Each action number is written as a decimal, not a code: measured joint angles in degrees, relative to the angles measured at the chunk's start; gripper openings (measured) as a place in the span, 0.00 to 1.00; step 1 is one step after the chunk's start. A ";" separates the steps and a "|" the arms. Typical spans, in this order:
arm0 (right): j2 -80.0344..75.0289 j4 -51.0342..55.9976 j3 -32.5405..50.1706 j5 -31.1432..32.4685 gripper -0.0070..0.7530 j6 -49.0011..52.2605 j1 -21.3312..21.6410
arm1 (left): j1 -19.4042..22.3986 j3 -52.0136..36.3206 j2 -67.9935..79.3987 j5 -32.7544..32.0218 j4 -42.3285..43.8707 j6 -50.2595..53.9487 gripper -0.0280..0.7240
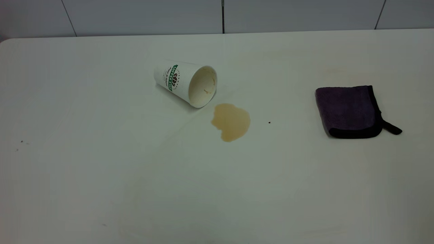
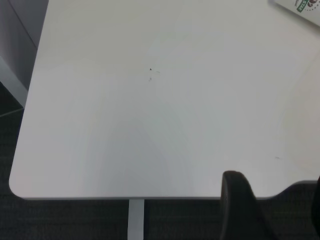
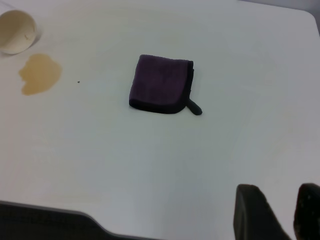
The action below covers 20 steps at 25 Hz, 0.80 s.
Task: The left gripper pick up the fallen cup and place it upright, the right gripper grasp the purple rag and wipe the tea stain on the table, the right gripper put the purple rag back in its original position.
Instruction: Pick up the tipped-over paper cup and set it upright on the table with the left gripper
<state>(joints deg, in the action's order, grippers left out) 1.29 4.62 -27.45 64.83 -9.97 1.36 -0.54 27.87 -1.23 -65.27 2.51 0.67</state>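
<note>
Table [image 1: 101, 176] first: purple rag [image 1: 347, 110] sits well right, paper cup [image 1: 184, 83] lies tipped, mouth just beside the tea stain [image 1: 231, 121]. Right gripper [image 3: 280, 212] jaws look apart; left gripper [image 2: 240, 205], can't tell. A sloppy grab could roll the cup through the puddle.

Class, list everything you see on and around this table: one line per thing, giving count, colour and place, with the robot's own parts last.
cup: one, white with green print, on its side at table centre, mouth facing the stain.
tea stain: one, light brown, just in front of the cup's mouth.
purple rag: one, dark purple with black edging, folded flat at the right.
table: one, white.
left hand: one, black, at the table's edge.
right hand: one, black, fingers apart, above the table near its edge.
</note>
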 joint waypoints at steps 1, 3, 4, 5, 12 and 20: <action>0.00 0.00 0.00 0.00 0.32 0.00 0.00 | 0.00 0.00 0.00 0.00 0.00 0.00 0.57; 0.00 0.00 0.00 0.00 0.32 0.00 0.00 | 0.00 0.00 0.00 0.00 0.00 0.00 0.57; 0.00 0.00 0.00 0.00 0.32 0.00 0.00 | 0.00 0.00 0.00 0.00 0.00 0.00 0.57; 0.00 0.00 0.00 0.00 0.32 0.00 0.00 | 0.00 0.00 0.00 0.00 0.00 0.00 0.57; 0.00 0.00 0.00 0.00 0.32 0.00 0.00 | 0.00 0.00 0.00 0.00 0.00 0.00 0.57; 0.00 0.00 0.00 0.00 0.32 0.00 0.00 | 0.00 0.00 3.06 0.00 0.10 1.13 0.57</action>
<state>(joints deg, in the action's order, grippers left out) 1.29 4.62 -27.45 64.83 -9.97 1.36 -0.54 27.87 1.83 -65.27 2.61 1.80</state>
